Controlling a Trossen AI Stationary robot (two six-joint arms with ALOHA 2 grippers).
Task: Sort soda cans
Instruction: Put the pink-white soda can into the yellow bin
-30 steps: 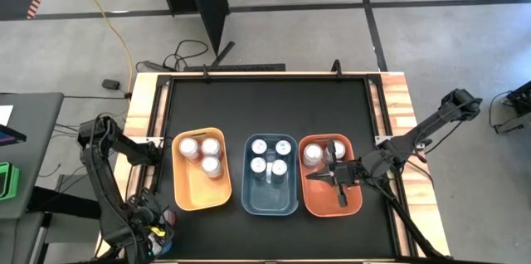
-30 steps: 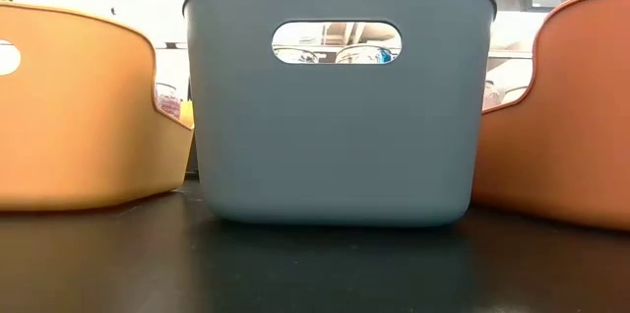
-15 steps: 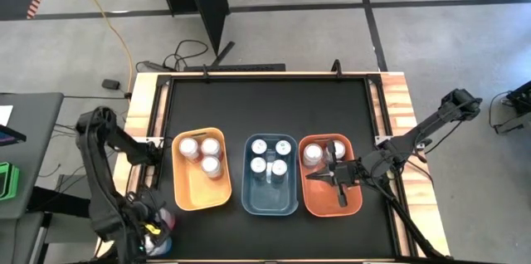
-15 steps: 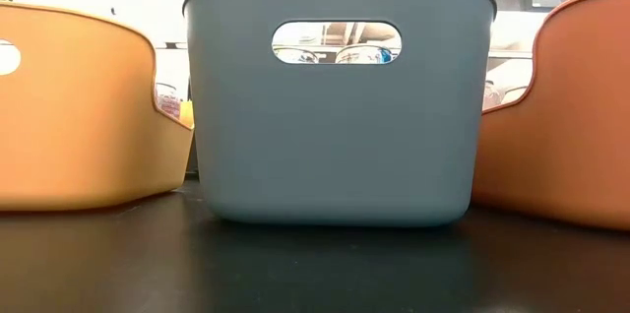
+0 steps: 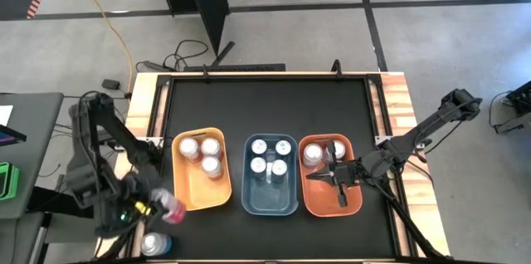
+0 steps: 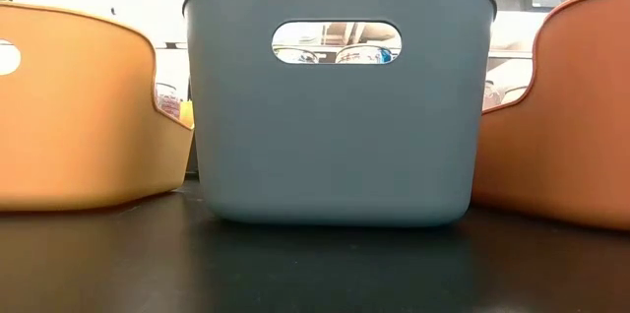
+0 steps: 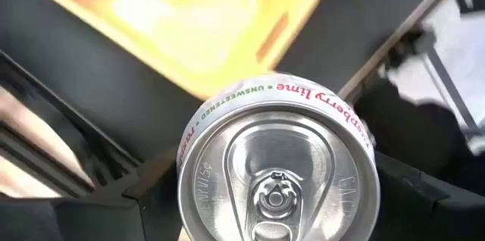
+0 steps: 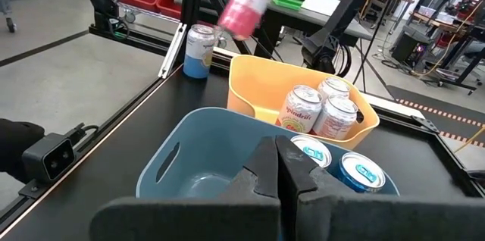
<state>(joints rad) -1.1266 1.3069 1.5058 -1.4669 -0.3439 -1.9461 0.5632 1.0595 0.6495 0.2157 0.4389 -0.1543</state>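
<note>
My left gripper [image 5: 168, 207] is off the table's near-left corner, shut on a pink-red soda can [image 7: 276, 169], which the right wrist view shows blurred in the air [image 8: 246, 0]. A blue-and-silver can [image 5: 153, 243] stands on the table's near-left edge. Three cans sit in the yellow-orange bin [image 5: 199, 202], several in the blue bin [image 5: 270, 207], and two [image 5: 313, 154] in the red-orange bin [image 5: 332, 210]. My right gripper [image 5: 314, 176] hangs shut over the red-orange bin. My left gripper pinches the pink-red can between its two fingers, one finger [image 7: 148, 188] on each side of the can's side wall [image 7: 189, 167] just under the top rim. The silver top faces the wrist camera. The can is lifted clear of the table and tilted.
The three bins stand side by side along the table's near half, filling the low view [image 6: 335, 136]. The black tabletop beyond them [image 5: 265, 106] is bare. Wooden side rails [image 5: 141, 114] border the table, and a dark frame and cables lie past the left edge.
My left gripper has risen from the near-left corner with the pink-red can and moved toward the yellow-orange bin, its arm swinging up and outward. The can is now lifted clear, and the blue-and-silver can it stood beside has come into view.
</note>
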